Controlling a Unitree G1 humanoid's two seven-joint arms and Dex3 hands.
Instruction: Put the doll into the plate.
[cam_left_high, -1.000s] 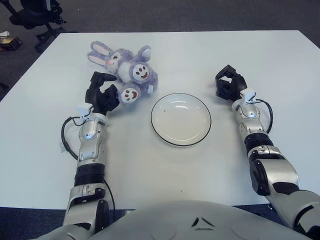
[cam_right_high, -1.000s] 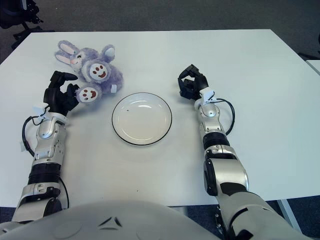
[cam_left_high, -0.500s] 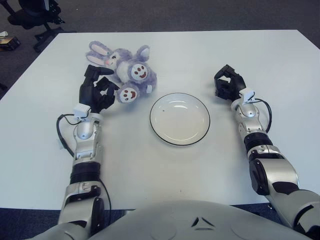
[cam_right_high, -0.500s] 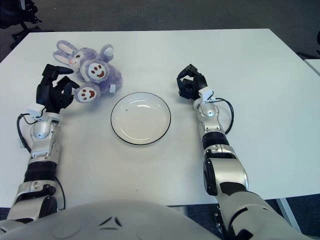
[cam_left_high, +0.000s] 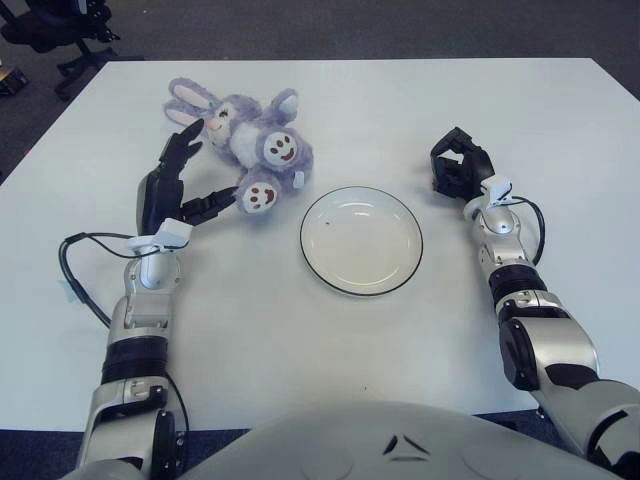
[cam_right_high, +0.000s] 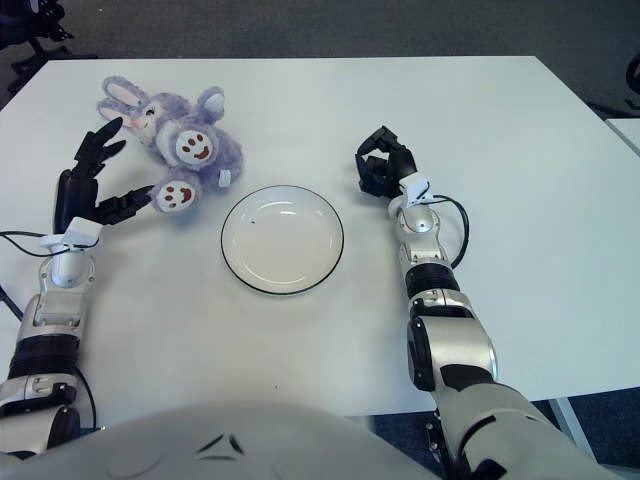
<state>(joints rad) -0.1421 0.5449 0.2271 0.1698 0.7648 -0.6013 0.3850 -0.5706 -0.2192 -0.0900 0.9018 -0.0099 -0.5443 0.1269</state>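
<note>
Doll: purple plush rabbit, lying on the table up and to the left of the plate, clear of its rim. I judge it light, soft, squashy, not fragile; I would grasp the torso, not an ear. Left hand: fingers spread, flanking the doll's left side, holding nothing. Right hand: right of the plate, fingers curled, empty.

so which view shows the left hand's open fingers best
The left eye view: the left hand sits clear of the frame edge, fingers spread beside the doll, holding nothing. The right eye view shows the same open hand and doll from slightly aside, adding nothing.
</note>
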